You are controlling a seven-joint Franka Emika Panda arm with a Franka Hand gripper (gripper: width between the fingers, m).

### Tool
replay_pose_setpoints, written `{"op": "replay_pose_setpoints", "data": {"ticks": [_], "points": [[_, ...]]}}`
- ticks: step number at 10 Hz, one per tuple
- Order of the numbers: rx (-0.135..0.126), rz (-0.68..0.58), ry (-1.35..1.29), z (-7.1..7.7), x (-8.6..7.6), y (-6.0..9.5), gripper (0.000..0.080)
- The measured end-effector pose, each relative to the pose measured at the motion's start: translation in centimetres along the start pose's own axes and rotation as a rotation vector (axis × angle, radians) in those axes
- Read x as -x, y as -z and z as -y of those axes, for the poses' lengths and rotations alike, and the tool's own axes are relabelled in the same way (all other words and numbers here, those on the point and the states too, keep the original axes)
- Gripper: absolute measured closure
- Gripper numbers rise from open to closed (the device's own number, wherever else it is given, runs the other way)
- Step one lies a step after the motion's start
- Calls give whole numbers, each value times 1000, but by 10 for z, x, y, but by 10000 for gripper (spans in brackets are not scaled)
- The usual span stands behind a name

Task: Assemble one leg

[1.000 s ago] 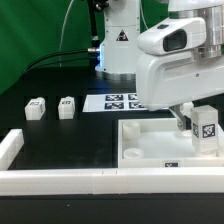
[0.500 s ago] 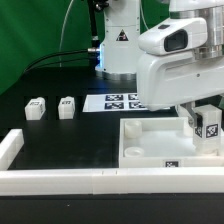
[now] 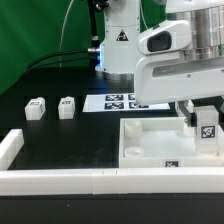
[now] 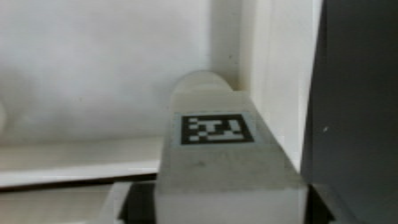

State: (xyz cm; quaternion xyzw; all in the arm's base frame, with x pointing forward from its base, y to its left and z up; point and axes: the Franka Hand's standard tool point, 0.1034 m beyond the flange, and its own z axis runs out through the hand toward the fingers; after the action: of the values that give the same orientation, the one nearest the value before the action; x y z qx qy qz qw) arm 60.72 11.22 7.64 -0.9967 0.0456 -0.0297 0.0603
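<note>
1. The leg (image 3: pixel 206 125) stands at the exterior view's far right. It is clamped upright in the pincer (image 3: pixel 203 116), in the right-hand corner of the white tray (image 3: pixel 150 160). The wrist view shows the leg (image 4: pixel 221 150) with its tag facing the camera and the tray's inner corner just behind it.
2. The step in hand looks like screwing the leg into that corner. I cannot tell how far its foot is already screwed in.
3. To do it well, keep the block upright beside the two rim walls. Turn it about its upright axis without sideways drift, and loosen the grip only between turns. A tilted leg would likely catch on the rim.
4. The tray may slide if pushed sideways, so any pressing should go straight down.
5. The black tabletop (image 3: pixel 70 140) is flat and matte. Two spare legs (image 3: pixel 37 107) stand well apart on its left, and the marker board (image 3: pixel 118 101) lies farther back.
6. A low white rail (image 3: pixel 90 181) runs along the near edge. A green backdrop (image 3: pixel 35 30) closes the left side.
</note>
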Motion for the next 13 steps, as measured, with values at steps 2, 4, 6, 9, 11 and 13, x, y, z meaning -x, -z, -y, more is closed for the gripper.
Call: {"op": "replay_pose_setpoints", "data": {"ticks": [2,4,6,9,11,13], "points": [[-2,-14,-240,-2,0,0,505],[1,-16,-449,-3,0,0,505],[-1,-17,-693,-4,0,-1,505],[-16,-9,-1086,-2,1,-2,505],[-35,5,-1217,-2,1,-2,505],[-36,6,-1208,-2,1,-2,504]]}}
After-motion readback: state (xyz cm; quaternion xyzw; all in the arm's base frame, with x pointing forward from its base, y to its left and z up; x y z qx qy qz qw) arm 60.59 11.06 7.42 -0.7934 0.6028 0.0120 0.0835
